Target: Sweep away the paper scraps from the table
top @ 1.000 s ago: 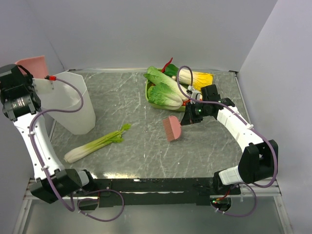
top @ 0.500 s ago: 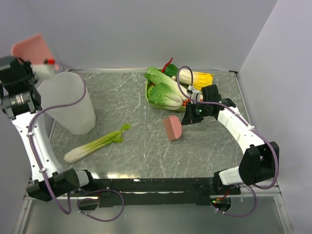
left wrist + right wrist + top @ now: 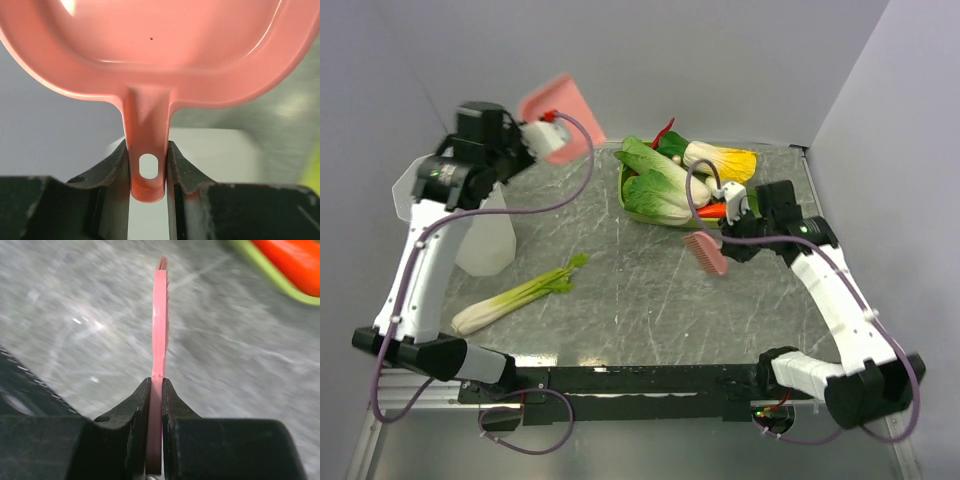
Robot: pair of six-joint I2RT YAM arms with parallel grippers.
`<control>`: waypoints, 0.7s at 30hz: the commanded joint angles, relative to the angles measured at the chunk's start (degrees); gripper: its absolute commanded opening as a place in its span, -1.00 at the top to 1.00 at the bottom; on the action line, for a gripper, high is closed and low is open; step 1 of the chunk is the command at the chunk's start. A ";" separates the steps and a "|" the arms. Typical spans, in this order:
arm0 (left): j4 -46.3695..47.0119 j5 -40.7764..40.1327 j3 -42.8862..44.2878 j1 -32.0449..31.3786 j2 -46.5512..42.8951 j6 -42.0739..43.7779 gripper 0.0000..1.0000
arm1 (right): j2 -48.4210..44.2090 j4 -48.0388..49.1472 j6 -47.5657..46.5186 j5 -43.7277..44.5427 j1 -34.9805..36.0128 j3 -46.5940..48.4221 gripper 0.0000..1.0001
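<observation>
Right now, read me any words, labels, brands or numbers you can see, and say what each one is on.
None can be read. The pink dustpan in the left gripper is plain, showing only a hang hole and a dark speck. The pink brush in the right gripper and the table carry no print.

The top camera looks down from above and behind over the whole bench (image 3: 620,300). Wrist cameras sit close behind the left pincer (image 3: 148,172) and right pincer (image 3: 155,400), sharing with it the dustpan (image 3: 560,115) and brush (image 3: 708,252).
</observation>
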 commanded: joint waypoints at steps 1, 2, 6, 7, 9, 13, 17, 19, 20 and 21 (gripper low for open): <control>-9.06 8.60 -2.27 -5.59 3.82 -18.59 0.98 | -7.82 -3.38 -11.41 10.64 -0.31 -3.12 1.00; -11.50 10.72 -2.80 -5.86 4.79 -21.40 0.98 | -9.31 -2.95 -11.67 14.14 -0.31 -4.18 1.00; -13.55 18.02 -7.88 -5.95 8.67 -36.67 0.98 | -17.74 -1.54 -12.73 22.23 -1.89 -11.19 1.00; -12.85 18.73 -9.55 -5.95 8.76 -38.72 0.98 | -19.07 -1.01 -12.99 24.44 -2.94 -12.52 1.00; -9.95 16.90 -14.74 -5.95 8.15 -41.37 0.98 | -22.40 -1.18 -14.04 27.78 -4.00 -15.85 1.00; -9.25 11.71 -17.56 -5.95 10.77 -42.52 0.98 | -26.11 -1.36 -17.29 32.71 -7.07 -19.73 1.00; -7.93 11.09 -16.61 -5.95 16.74 -44.54 0.98 | -28.57 0.65 -23.70 35.88 -9.97 -24.56 1.00; -7.92 11.44 -14.16 -5.95 21.21 -44.46 0.98 | -28.57 1.19 -25.47 37.98 -10.76 -25.71 1.00; -7.92 11.18 -13.18 -5.95 22.55 -44.37 0.98 | -28.66 1.62 -27.04 38.69 -11.55 -26.68 1.00; -8.01 11.09 -12.13 -5.95 23.95 -44.46 0.98 | -28.66 1.98 -27.75 39.39 -11.91 -27.12 1.00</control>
